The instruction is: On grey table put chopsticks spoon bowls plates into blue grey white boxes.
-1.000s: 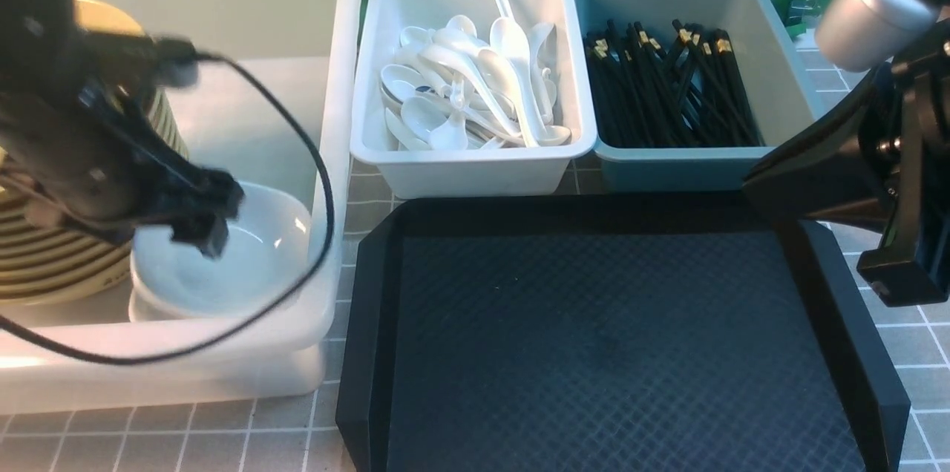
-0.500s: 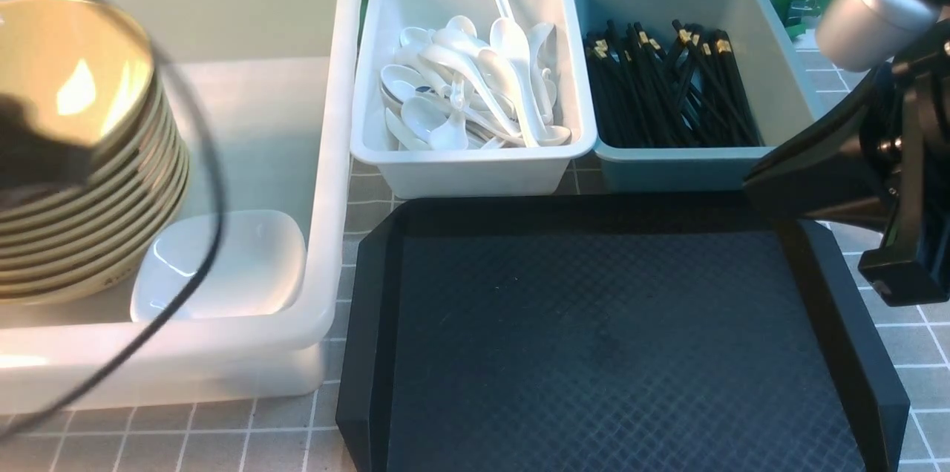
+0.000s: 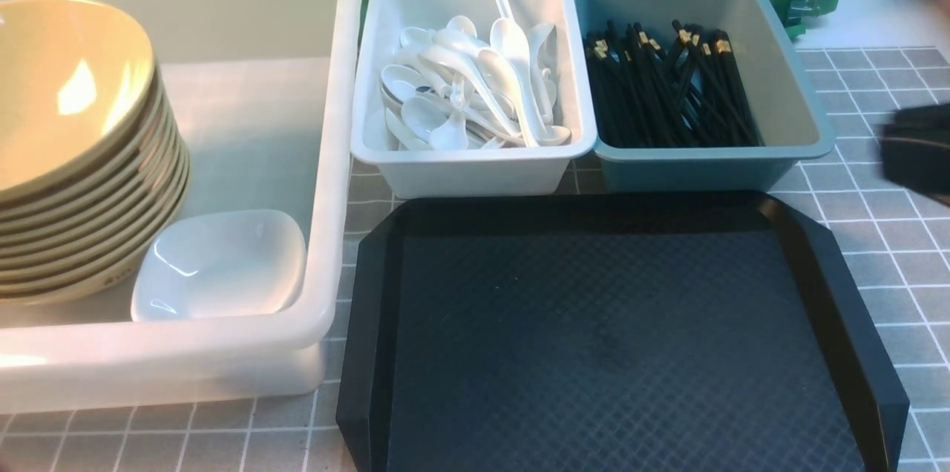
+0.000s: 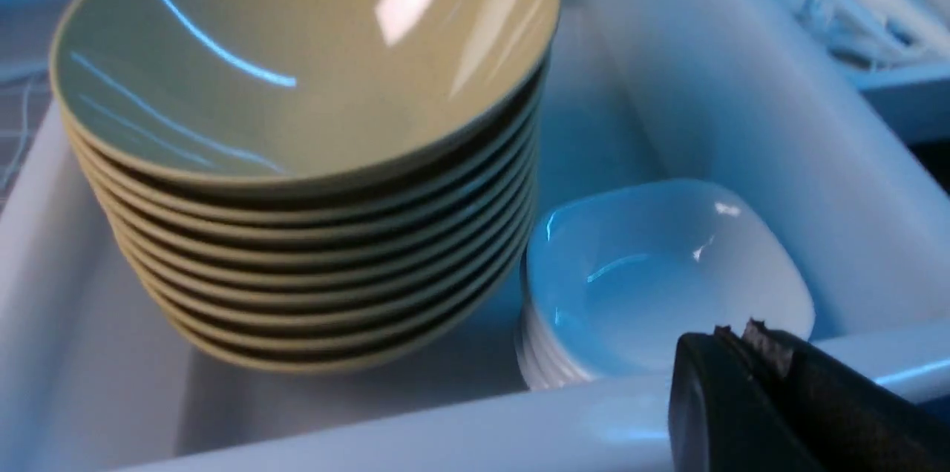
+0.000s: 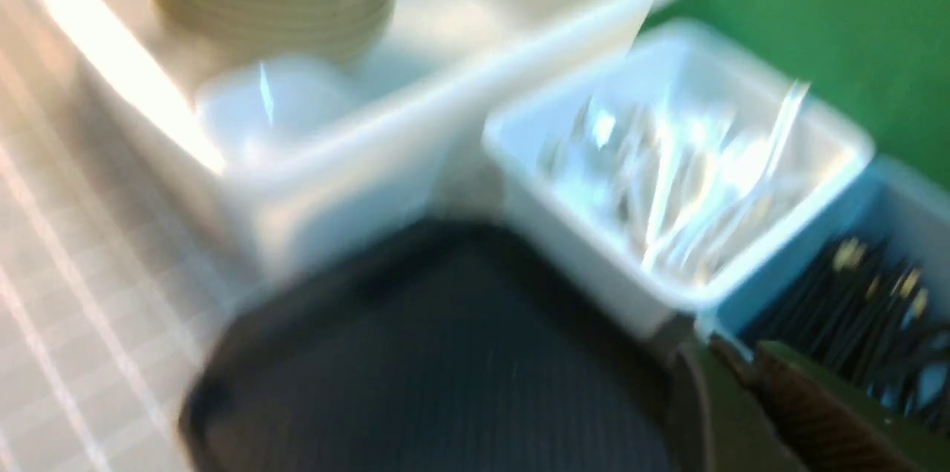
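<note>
**Operator:** From here, sorting looks finished. The tan bowls [image 3: 70,153] are stacked in the big white tub [image 3: 338,160] with the white plates [image 3: 223,264] beside them, the soup spoons [image 3: 475,86] fill the small white box [image 3: 475,168], and the chopsticks [image 3: 668,90] fill the blue-grey box [image 3: 705,164].

**Observer:** Grippers?

**Operator:** The left gripper [image 4: 749,342] is clenched on nothing. The right gripper [image 5: 731,364] is empty too, but it's too blurred for me to tell how far it's shut. The black tray [image 3: 371,294] is bare. I'd park both arms next.
</note>
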Motion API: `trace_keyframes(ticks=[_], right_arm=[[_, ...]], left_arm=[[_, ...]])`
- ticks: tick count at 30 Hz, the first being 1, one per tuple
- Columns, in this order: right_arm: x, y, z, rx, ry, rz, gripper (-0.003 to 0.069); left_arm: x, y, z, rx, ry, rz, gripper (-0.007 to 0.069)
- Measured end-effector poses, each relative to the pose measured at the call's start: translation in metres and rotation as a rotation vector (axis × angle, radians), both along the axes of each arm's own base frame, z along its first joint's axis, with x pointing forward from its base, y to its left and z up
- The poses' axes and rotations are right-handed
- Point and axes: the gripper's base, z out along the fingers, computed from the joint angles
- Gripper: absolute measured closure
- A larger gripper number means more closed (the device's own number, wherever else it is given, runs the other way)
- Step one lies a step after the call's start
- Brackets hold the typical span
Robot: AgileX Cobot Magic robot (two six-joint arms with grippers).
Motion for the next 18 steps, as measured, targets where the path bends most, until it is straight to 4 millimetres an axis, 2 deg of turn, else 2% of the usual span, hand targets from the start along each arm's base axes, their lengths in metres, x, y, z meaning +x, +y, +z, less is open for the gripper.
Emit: trace_keyframes(ticks=[2,7,13,18], right_arm=[[-0.017,-0.011,-0.007,0.104,-0.094,-0.022,0.0561],[-0.032,-0.024,-0.017,0.217,-0.229,-0.067,0.0561],[-0.033,-0.026,-0.027,0.237,-0.246,-0.081,0.0557],[-0.031,-0.025,-0.034,0.218,-0.219,-0.077,0.0551]], left_arm=[[-0.008,0.001,-0.001,-0.004,-0.098,-0.006,0.0636],[-0.016,0.002,0.0,-0.012,-0.18,-0.009,0.0636],[-0.016,0.003,-0.002,-0.009,-0.18,-0.008,0.0636],[-0.012,0.002,-0.013,-0.003,-0.144,-0.009,0.0636]])
